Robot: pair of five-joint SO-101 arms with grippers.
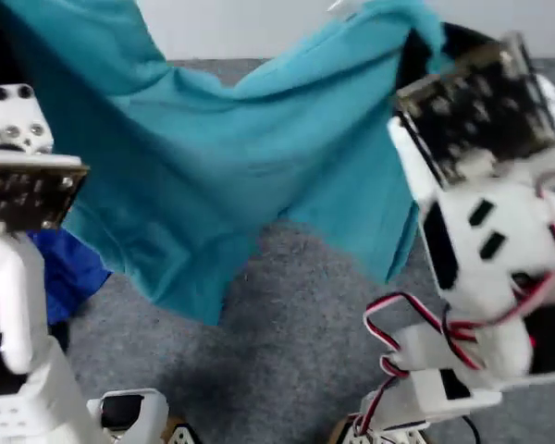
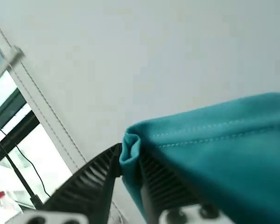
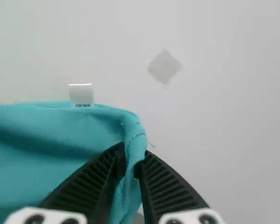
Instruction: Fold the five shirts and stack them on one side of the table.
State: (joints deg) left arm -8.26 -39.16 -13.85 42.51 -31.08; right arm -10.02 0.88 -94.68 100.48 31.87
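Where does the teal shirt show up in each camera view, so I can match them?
High view: the teal shirt hangs spread across the upper middle of the picture.
Left wrist view: its hemmed corner is pinched in the left hand.
Right wrist view: another edge is pinched in the right hand.
Shared landmark: the pale wall behind the shirt.

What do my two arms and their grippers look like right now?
Both the left arm and right arm are white plastic shells with black parts, each carrying a bare circuit board at the wrist. Red, white and black cables loop beside the right arm's lower part. The left gripper and right gripper have black ribbed fingers on white bases.
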